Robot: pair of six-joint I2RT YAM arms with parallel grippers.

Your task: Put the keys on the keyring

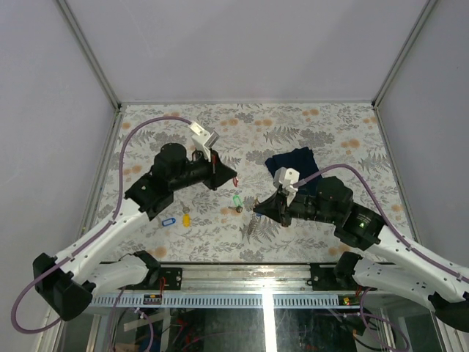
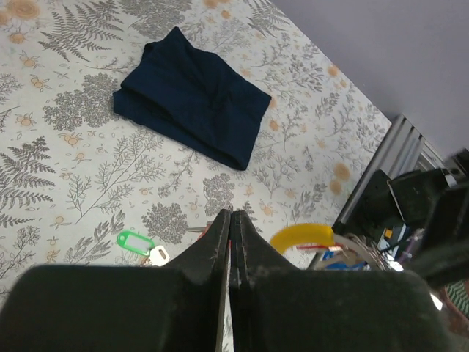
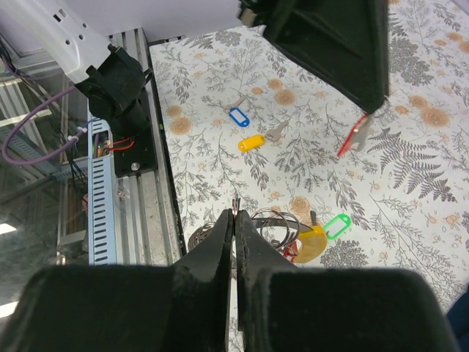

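Note:
The keyring (image 3: 281,220), a bundle of thin silvery loops with a yellow tag (image 3: 315,243), hangs above the middle of the table. My right gripper (image 3: 234,213) is shut on one of its wire loops. My left gripper (image 1: 234,179) hovers above the table, shut on a red-tagged key (image 3: 353,137) that hangs from its tips. A green-tagged key (image 1: 237,200) lies between the two grippers. A blue-tagged key (image 1: 168,220) and a yellow-tagged key (image 1: 186,218) lie to the left, beside the left arm. In the left wrist view the yellow tag (image 2: 300,235) shows just right of the shut fingers (image 2: 220,242).
A dark navy folded cloth (image 1: 293,164) lies at the back right, behind the right arm. A metal rail (image 1: 242,273) with cables runs along the table's front edge. Grey walls close in the patterned table on three sides.

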